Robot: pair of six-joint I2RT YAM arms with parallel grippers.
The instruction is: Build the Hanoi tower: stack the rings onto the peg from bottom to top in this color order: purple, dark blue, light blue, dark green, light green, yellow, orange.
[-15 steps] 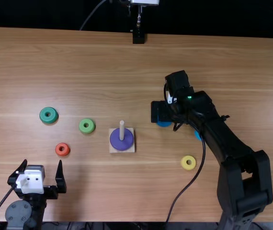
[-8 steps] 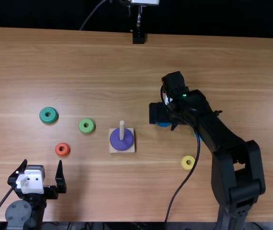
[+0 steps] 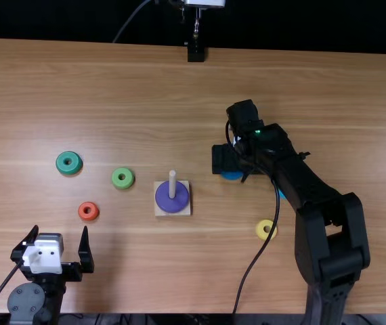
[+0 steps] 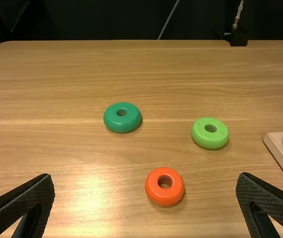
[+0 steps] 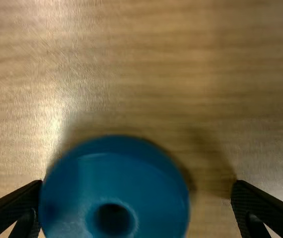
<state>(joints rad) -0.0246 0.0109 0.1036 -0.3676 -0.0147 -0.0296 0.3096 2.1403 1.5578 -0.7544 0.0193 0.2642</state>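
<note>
Well, I have the right gripper (image 5: 137,182) open around the blue ring (image 5: 114,186), which lies on the table (image 5: 206,59), touching or nearly touching one finger and apart from the other. I take it for dark blue, next after purple. It looks light, stiff and slightly slippery, so I'd centre, then pinch squarely across its widest part. The left gripper (image 4: 145,175) stands open, empty.
</note>
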